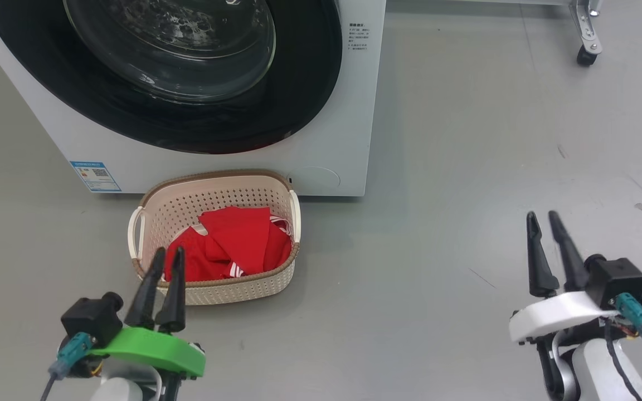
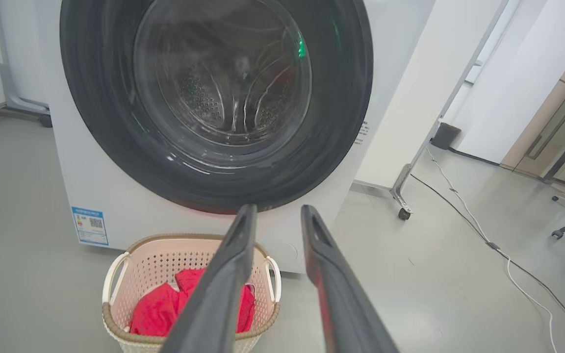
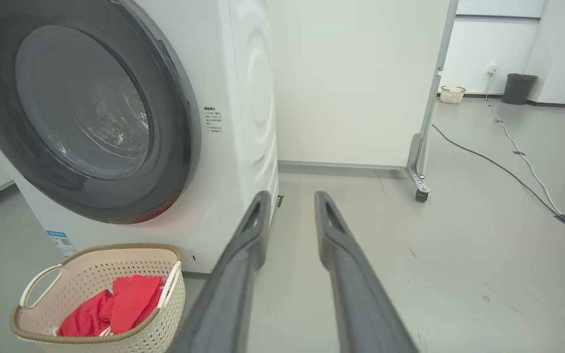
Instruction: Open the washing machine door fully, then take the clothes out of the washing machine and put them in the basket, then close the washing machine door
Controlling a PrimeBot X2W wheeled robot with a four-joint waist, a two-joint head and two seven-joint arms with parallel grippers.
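Washing machine door [image 1: 187,72]: shut, its black rim seated flat against the white front of the washing machine [image 1: 357,111]; the perforated steel drum is visible through the glass in the left wrist view.

Basket [image 1: 232,292]: upright on the grey floor [image 1: 466,195], just in front of the machine's base and below the door; a blue sticker [image 1: 96,176] sits on the machine front to its left.

Clothes [image 1: 237,239]: red, crumpled inside the basket, with white stripe trim showing near the front wall.

Left gripper [image 1: 169,252]: held level, higher than the basket's rim; fingers parted by a narrow gap, nothing between them.

Right gripper [image 1: 541,216]: over bare floor, well apart from the basket; fingers likewise parted and empty.
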